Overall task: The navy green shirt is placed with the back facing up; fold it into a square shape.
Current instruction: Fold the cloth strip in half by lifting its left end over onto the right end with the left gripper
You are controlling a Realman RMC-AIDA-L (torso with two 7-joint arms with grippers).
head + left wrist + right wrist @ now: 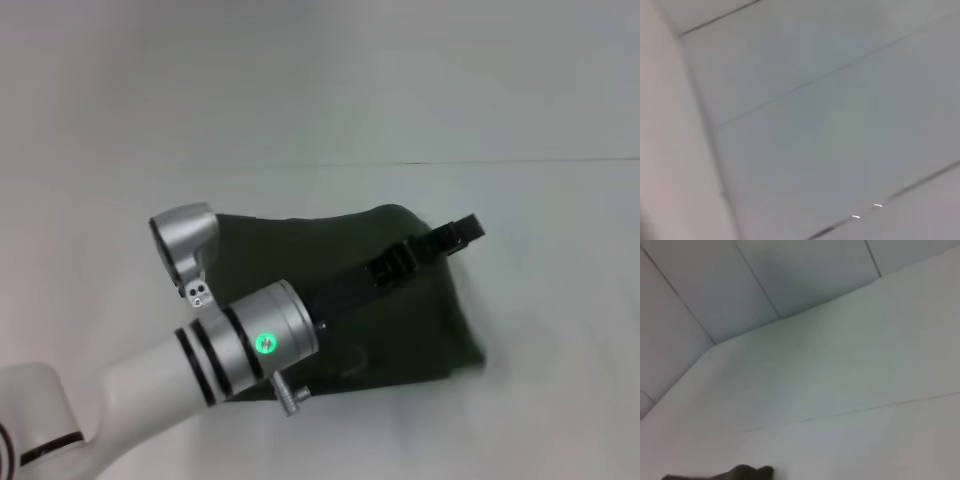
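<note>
Left gripper (462, 232) reaches across the shirt (400, 330) to its far edge; its fingers clamp no cloth.

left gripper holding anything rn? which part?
No, nothing. The left gripper is at the navy green shirt's far right corner; its fingers hold no cloth.

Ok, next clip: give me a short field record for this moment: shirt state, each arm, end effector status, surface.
shirt: navy green shirt lies folded in a compact, rough rectangle, not a neat square
left arm: reaches from the near left across the shirt; left end effector sits over the shirt's far right edge
left end effector fingers: cannot tell whether open or shut
right arm: not seen in the head view
surface: pale table
wrist views: mostly pale surface and panels; a dark sliver shows at the right wrist view's edge
</note>
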